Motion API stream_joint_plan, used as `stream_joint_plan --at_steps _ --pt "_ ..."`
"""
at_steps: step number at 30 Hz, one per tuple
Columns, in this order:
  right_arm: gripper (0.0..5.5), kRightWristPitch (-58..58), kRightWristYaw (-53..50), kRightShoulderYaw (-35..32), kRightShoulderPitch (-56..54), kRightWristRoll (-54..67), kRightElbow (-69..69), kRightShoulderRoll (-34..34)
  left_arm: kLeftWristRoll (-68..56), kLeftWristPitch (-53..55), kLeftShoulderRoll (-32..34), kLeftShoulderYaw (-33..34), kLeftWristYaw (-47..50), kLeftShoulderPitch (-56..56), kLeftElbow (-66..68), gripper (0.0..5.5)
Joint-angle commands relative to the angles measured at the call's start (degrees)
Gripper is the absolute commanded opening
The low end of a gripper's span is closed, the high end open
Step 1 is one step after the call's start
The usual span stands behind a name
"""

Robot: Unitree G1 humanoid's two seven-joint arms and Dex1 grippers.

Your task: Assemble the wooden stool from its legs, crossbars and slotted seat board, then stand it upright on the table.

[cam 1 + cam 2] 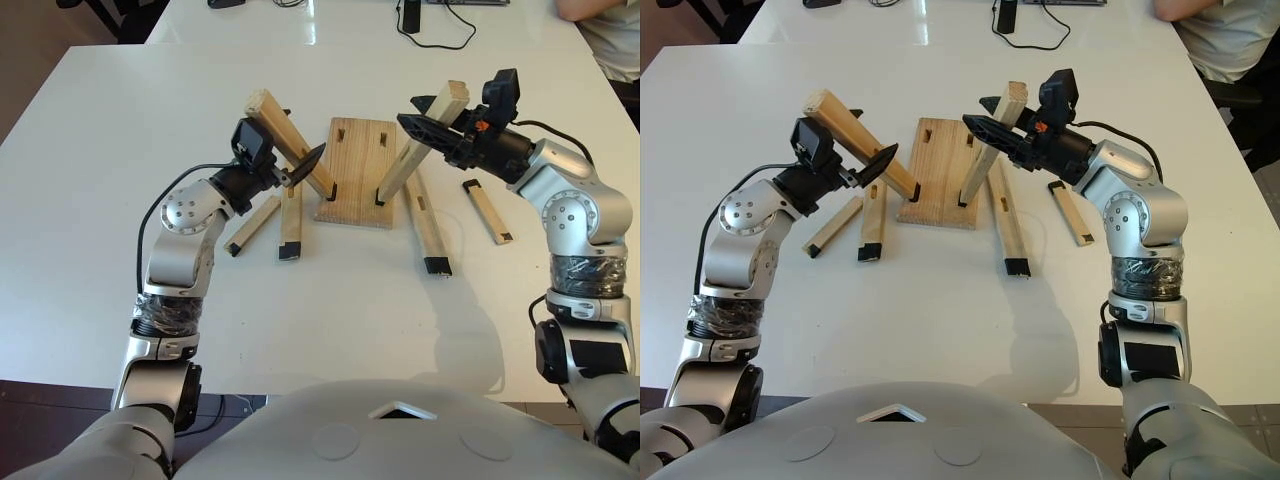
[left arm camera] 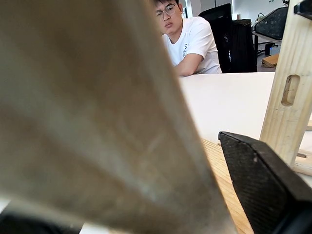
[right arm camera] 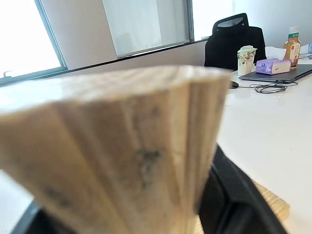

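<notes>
Left end effector (image 1: 303,160) first: you have it clamped across the left leg (image 1: 280,125), fingers on the flat faces about midway up. That leg leans outward, its lower end sitting in the near left slot of the seat board (image 1: 355,195). On the other side, your right end effector (image 1: 428,118) is closed on the right leg (image 1: 398,172) near its top. This one leans the opposite way, lower end in the board's near right slot. The board lies flat on the desk (image 1: 330,300) between the two arms. Whether either leg is fully home in its slot, I can't tell from here.

Now the feel of it: this looks like plain dry wood, stiff and light, nothing that should bend or crush, so a firm squeeze on the broad faces ought to be safe. The worry, I'd say, is the board. It sits loose on a smooth desk and could slide or lift if you lever a leg sideways, so push down along the leg's own line.

Spare parts lie flat on the desk: a short crossbar (image 1: 252,226) and a spare leg (image 1: 291,228) just left of the board, a long leg (image 1: 430,235) just right of it, and a second crossbar (image 1: 489,212) farther right. Take those near the middle, across the narrow width.
</notes>
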Motion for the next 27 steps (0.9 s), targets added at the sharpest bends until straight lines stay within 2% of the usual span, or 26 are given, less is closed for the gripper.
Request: stream_joint_plan --at_steps 1,4,7,11,15,18,22,25,27 --pt "2.28 -1.1 0.5 2.1 1.5 -2.4 0.1 -0.5 -0.6 1.5 -0.7 0.3 0.4 0.6 -0.6 4.08" --pt "2.28 -1.7 0.6 2.5 2.4 -3.0 0.4 -0.7 -1.6 2.1 -1.9 1.4 1.4 -0.6 0.5 3.83" --pt "2.28 -2.1 1.0 2.5 3.7 -2.8 -0.5 -1.1 -3.1 3.2 -2.3 3.7 2.9 -2.0 0.1 3.09" --pt "2.28 -2.3 0.1 1.7 5.2 -2.3 -1.6 -1.2 -3.3 3.9 -1.5 4.4 2.4 -0.9 -0.9 2.42" --pt "2.22 -3.2 0.0 1.6 5.5 -2.1 -1.8 -0.6 -3.8 4.4 -1.8 4.6 3.1 -0.3 -1.5 2.17" --pt "2.2 -2.2 -0.8 -1.1 3.8 1.6 -2.4 0.7 -3.9 4.5 -2.3 5.0 4.1 -1.0 -0.6 2.05" --pt "2.2 -0.1 -2.2 -4.4 0.4 5.1 -2.6 1.2 -2.7 4.0 -2.3 3.5 4.5 0.2 0.4 1.91" --pt "2.2 -1.2 -1.9 -3.1 -0.9 2.5 -1.8 1.0 -1.3 4.0 -2.8 1.7 5.3 1.9 0.5 1.9" --pt "2.2 -0.2 -3.6 -5.3 -3.8 4.1 -1.1 1.6 -0.1 3.7 -2.9 0.6 6.0 3.0 0.6 1.9"
